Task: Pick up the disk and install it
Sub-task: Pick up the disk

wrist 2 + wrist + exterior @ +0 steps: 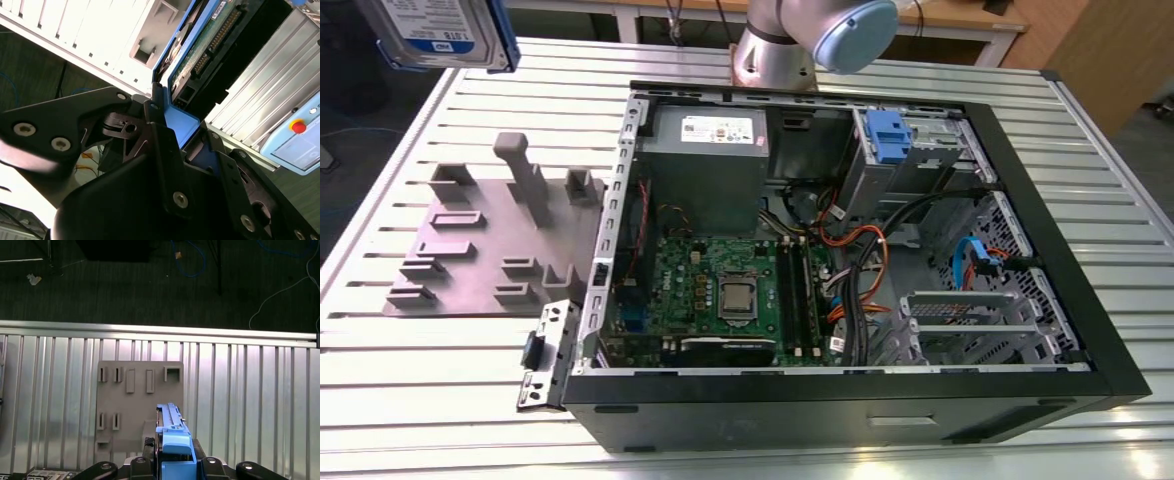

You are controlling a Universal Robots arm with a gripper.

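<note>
Gripper [186, 131]: one; its black jaws are closed on the blue carrier end of the disk, one on each side.
Disk [438, 35]: one; held in the air at the upper left of the exterior view, clear of the table, label side facing the camera.
Disk, wrist views: the green circuit-board side shows in the second wrist view; the first wrist view shows it edge-on above the fixture plate.
Arm [803, 38]: one; grey and blue joint at the top centre of the exterior view.
Fixture plate [478, 250]: one; grey, with raised posts and slots, lying flat at the left of the exterior view, just beside the case.
Computer case [1047, 300]: one; black, on its side, open.
Case contents: one power supply [707, 140], one motherboard [720, 290], bundled wires.
Teach pendant [295, 137]: one, with a red button.
Cut off: the disk by the top edge of the exterior view; the arm by the top edge.
Hard to make out: the finger contact surfaces, covered by the carrier.
Surface: table [400, 400] of ribbed silver metal.
Room: dark floor [125, 285] with loose cables [192, 260].
</note>
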